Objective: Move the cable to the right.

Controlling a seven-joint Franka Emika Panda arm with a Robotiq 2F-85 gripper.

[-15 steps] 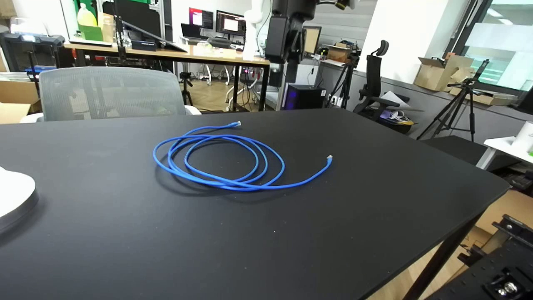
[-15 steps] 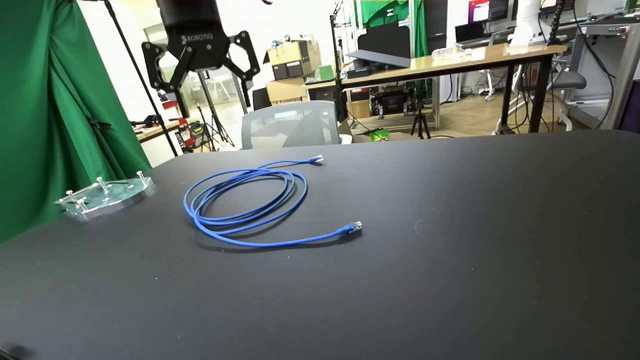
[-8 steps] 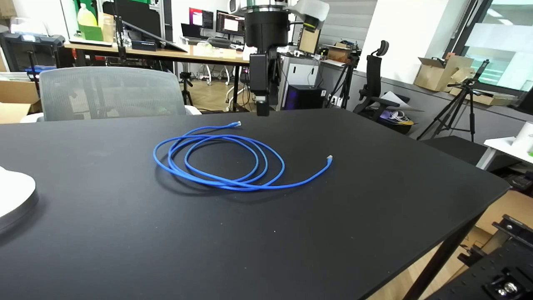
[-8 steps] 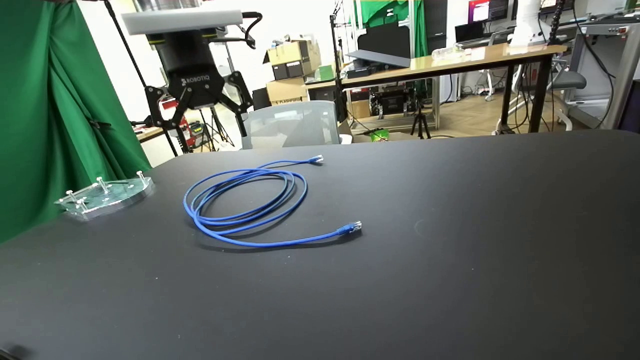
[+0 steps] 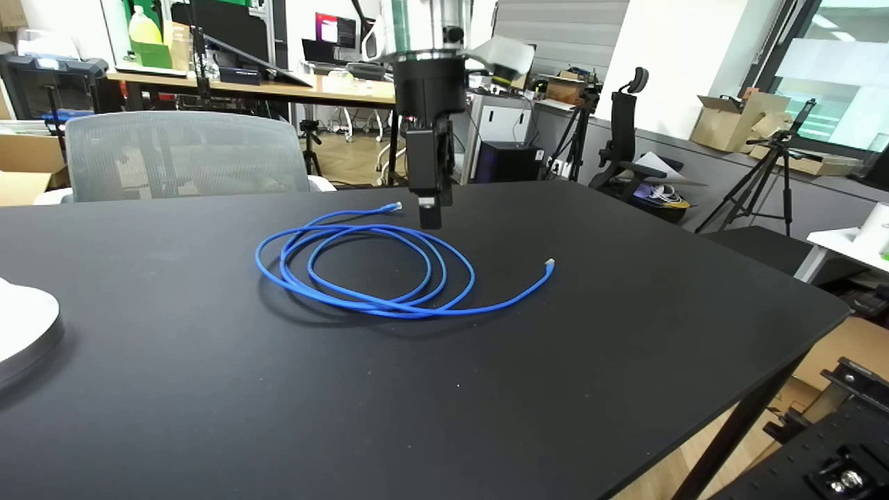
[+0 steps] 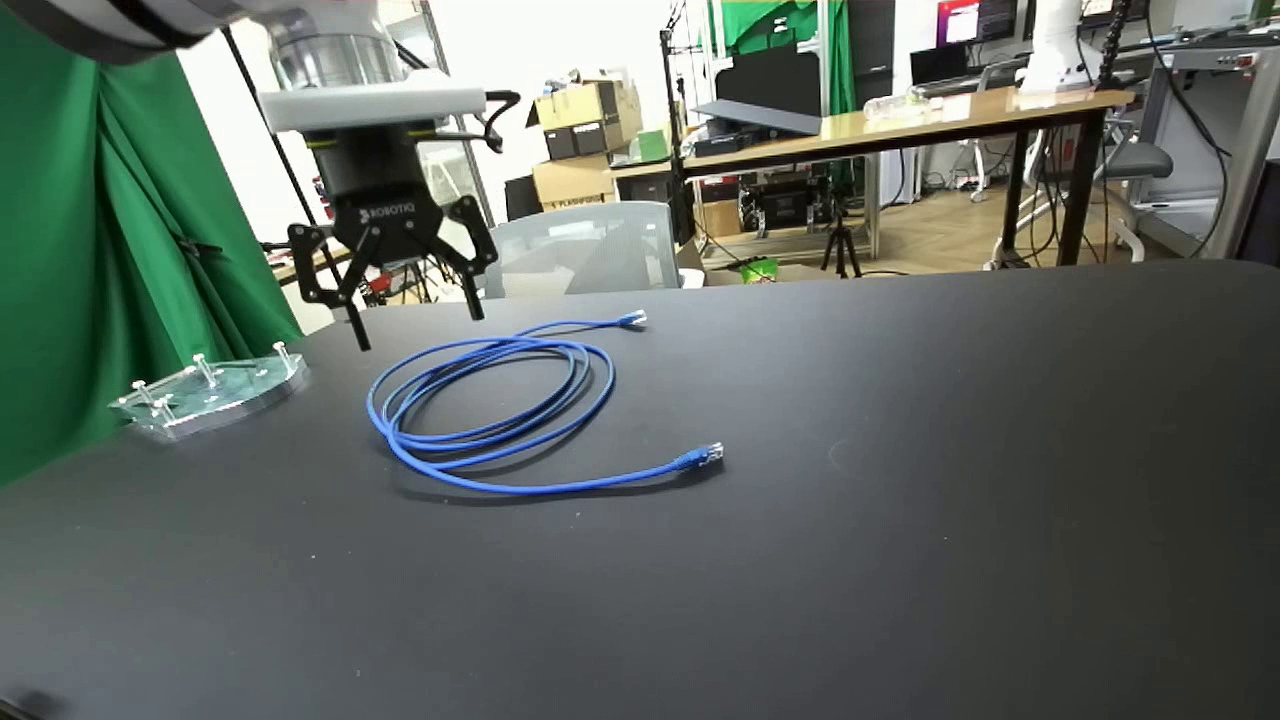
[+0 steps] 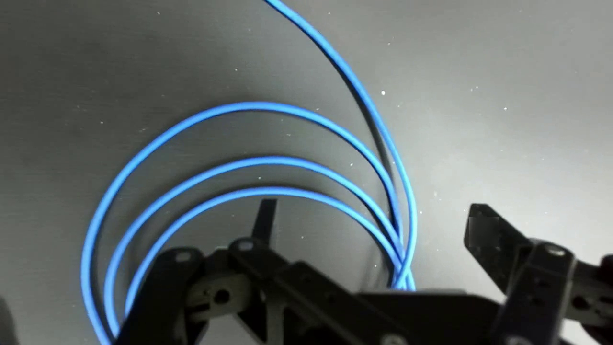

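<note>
In an exterior view, the claw (image 5: pixel 439 210) points down above the black table (image 5: pixel 389 430), its lower end showing just over the upper right of the loosely looped blue cable (image 5: pixel 417 314). The cable lies on the table, one end trailing toward the right of this view. A grey mesh chair (image 5: pixel 187 156) stands behind.

In an exterior view, the fingers (image 6: pixel 473 298) stand wide apart, the claw released, and the cable lies lower in the frame and mostly to their right, both pale connectors (image 6: pixel 714 453) facing right. A clear plate (image 6: pixel 240 382) sits left of the cable.

In the wrist view, one finger shows just inside the innermost loop, the other beyond the outermost strand, and the bunched, crossing strands show between them; how high the claw hangs over the cable cannot be told
</note>
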